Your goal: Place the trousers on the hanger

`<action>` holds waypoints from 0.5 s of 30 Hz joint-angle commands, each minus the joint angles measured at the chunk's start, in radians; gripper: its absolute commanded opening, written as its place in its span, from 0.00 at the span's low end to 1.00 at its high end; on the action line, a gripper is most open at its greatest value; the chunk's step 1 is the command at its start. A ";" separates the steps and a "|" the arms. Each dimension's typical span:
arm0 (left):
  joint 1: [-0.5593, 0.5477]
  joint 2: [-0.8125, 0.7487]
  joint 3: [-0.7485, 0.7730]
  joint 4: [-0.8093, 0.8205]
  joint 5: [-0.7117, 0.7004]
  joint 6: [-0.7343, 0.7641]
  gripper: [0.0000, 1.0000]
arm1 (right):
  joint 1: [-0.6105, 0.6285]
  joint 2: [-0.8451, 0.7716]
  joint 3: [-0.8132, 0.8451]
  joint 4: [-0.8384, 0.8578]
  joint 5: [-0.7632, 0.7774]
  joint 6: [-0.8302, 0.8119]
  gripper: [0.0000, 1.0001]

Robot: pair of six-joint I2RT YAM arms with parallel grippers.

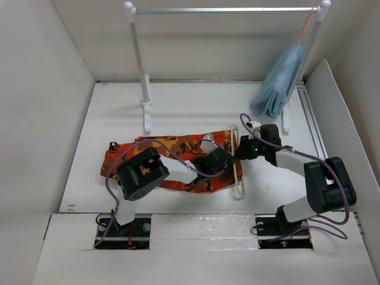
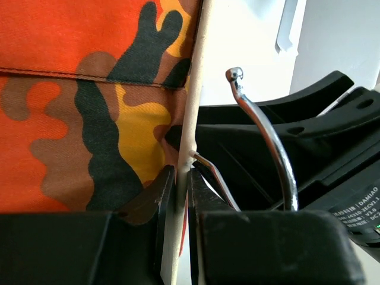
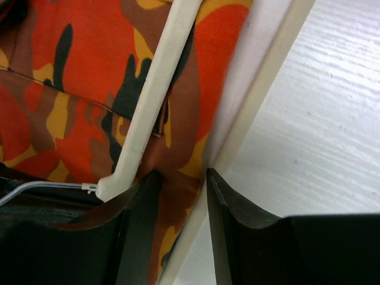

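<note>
The camouflage trousers [image 1: 172,148] lie flat across the middle of the table. The cream hanger [image 1: 240,181] lies at their right end, with trouser cloth inside its frame. My left gripper [image 1: 221,159] is shut on a cream bar of the hanger [image 2: 193,101] beside the metal hook [image 2: 270,142]; the trousers [image 2: 71,89] fill the left of that view. My right gripper [image 1: 240,148] is partly open, and its jaws [image 3: 181,175] straddle the trousers' edge [image 3: 71,77] and one hanger bar [image 3: 261,77]; another bar [image 3: 148,101] passes just left.
A white clothes rail [image 1: 225,10] stands at the back on two posts. A light blue garment [image 1: 279,83] hangs at its right end on a thin pinkish-red hanger [image 1: 306,27]. White walls close in both sides.
</note>
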 commanded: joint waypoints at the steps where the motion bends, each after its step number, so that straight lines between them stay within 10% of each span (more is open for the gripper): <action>1: 0.018 -0.010 -0.005 -0.048 -0.014 0.013 0.00 | 0.028 0.033 0.043 0.086 -0.018 0.036 0.43; 7: 0.027 -0.004 -0.010 -0.070 -0.014 0.031 0.00 | 0.037 0.065 0.053 0.083 0.003 0.059 0.00; 15: 0.056 -0.048 -0.046 -0.160 -0.055 0.097 0.00 | -0.068 -0.134 0.099 -0.042 0.003 0.053 0.00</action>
